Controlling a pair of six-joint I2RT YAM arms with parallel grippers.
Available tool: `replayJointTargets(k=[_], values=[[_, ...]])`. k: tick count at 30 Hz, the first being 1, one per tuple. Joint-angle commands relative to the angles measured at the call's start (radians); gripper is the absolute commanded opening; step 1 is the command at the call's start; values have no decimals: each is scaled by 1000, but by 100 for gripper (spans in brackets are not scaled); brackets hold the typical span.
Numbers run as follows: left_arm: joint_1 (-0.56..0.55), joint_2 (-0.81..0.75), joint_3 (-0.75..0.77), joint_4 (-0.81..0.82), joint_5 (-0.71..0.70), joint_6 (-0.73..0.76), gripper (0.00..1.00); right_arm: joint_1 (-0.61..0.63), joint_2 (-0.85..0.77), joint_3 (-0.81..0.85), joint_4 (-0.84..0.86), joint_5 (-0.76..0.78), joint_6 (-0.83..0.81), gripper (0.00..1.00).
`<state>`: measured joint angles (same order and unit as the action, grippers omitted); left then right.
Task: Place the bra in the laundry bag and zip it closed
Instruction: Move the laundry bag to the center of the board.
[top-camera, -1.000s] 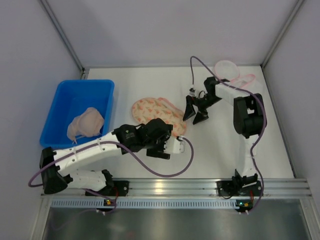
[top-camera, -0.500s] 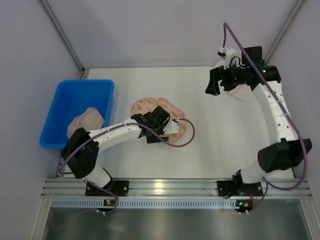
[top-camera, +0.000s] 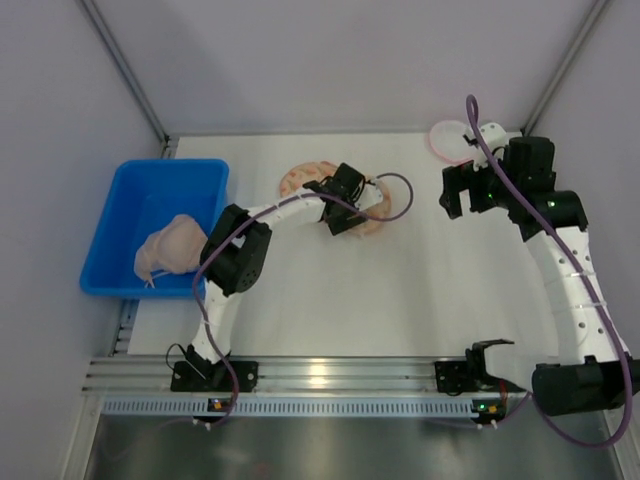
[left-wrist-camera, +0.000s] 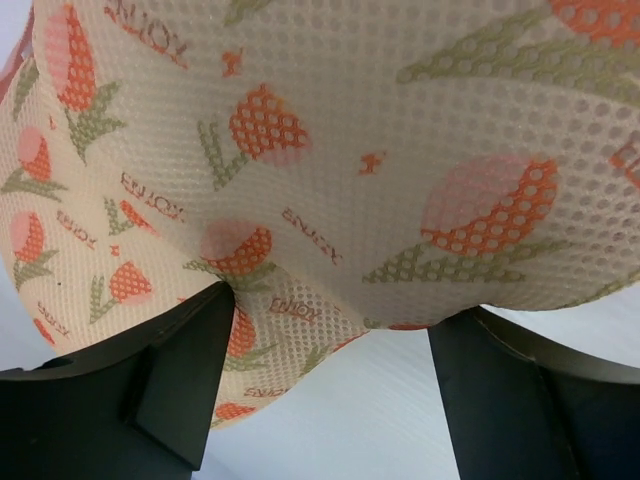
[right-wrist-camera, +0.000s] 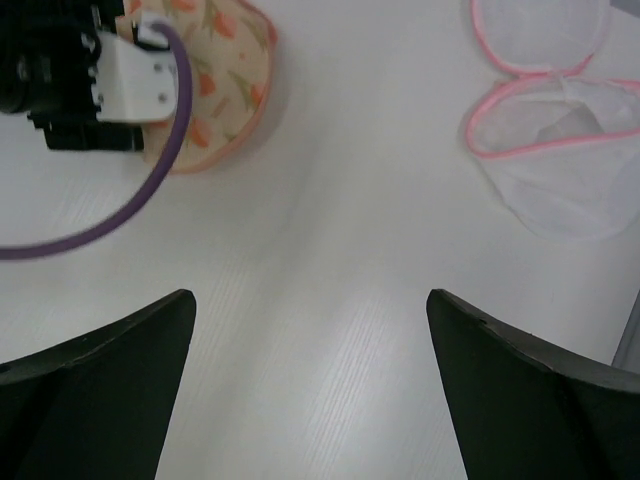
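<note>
okay, left hand (left-wrist-camera: 345, 305) is down on the floral mesh laundry bag (left-wrist-camera: 330, 150). it's released, fingers spread wide. the bag's lower rim sags into the gap and touches the inner face of one finger (left-wrist-camera: 180, 370), and i see nothing pinched. from above, the bag lies flat on the tabletop (top-camera: 400, 290) with that hand covering its right part. i can't tell whether its zip is open.

the beige bra (top-camera: 172, 248) is not in the bag. it's heaped well to the left of it, inside the blue bin (top-camera: 175, 163).

right hand (right-wrist-camera: 310, 295) hovers well to the right of the bag over bare tabletop, fingers apart and holding nothing. its camera sees the bag's edge at the upper left and the purple cable (right-wrist-camera: 120, 225) looping off the left wrist just beside the bag.

further right of the bag, toward the back, lies a white pink-rimmed mesh piece (right-wrist-camera: 560, 160), two round lobes side by side.
</note>
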<state>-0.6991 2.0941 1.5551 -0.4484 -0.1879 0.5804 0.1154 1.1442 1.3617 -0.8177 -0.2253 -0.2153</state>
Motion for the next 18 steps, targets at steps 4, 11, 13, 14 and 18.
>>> replayJointTargets(k=[4, 11, 13, 14, 18], values=[[137, 252, 382, -38, 82, -83, 75, -59, 103, -39, -11, -49, 11, 99], [193, 458, 693, -7, 61, -282, 80, -157, 250, -29, 47, -82, 76, 99], [202, 492, 740, -6, 68, -292, 81, -177, 291, -21, 75, -88, 126, 99], [202, 491, 746, 0, 65, -283, 82, -181, 304, -18, 104, -88, 140, 99], [202, 381, 662, 19, 70, -240, 91, -183, 371, -13, 190, -85, 174, 100]])
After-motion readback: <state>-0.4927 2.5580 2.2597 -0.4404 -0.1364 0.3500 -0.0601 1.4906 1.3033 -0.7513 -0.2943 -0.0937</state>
